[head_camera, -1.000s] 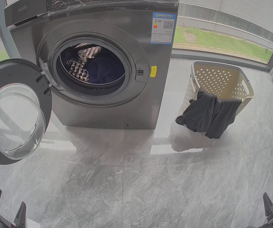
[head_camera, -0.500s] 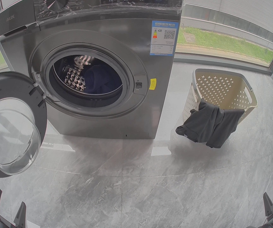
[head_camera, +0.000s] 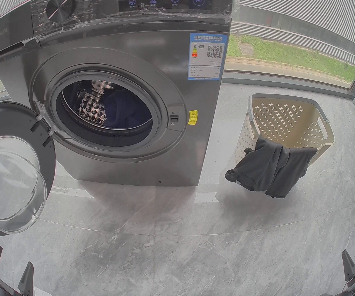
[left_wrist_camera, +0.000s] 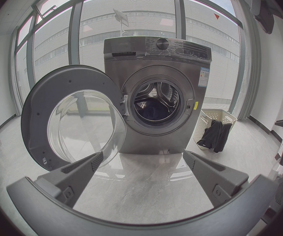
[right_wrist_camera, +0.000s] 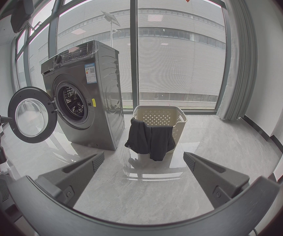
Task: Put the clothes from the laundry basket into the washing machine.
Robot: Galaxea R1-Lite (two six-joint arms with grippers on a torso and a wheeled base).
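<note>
Grey marble floor [head_camera: 177, 243] carries, in the head view, one washing machine [head_camera: 115, 42] at 11 o'clock, its one door [head_camera: 4, 120] swung open toward 9 and one dark blue garment [head_camera: 126, 109] in the drum [head_camera: 87, 107], and one laundry basket [head_camera: 284, 116] at 2 o'clock with one dark grey garment [head_camera: 268, 169] draped over its near rim. The left wrist view has the left claw [left_wrist_camera: 142, 153] with its two fingers [left_wrist_camera: 79, 174] wide apart, holding nothing, facing the drum; the right wrist view has the right claw [right_wrist_camera: 143, 153] equally wide and empty, facing the basket.
</note>
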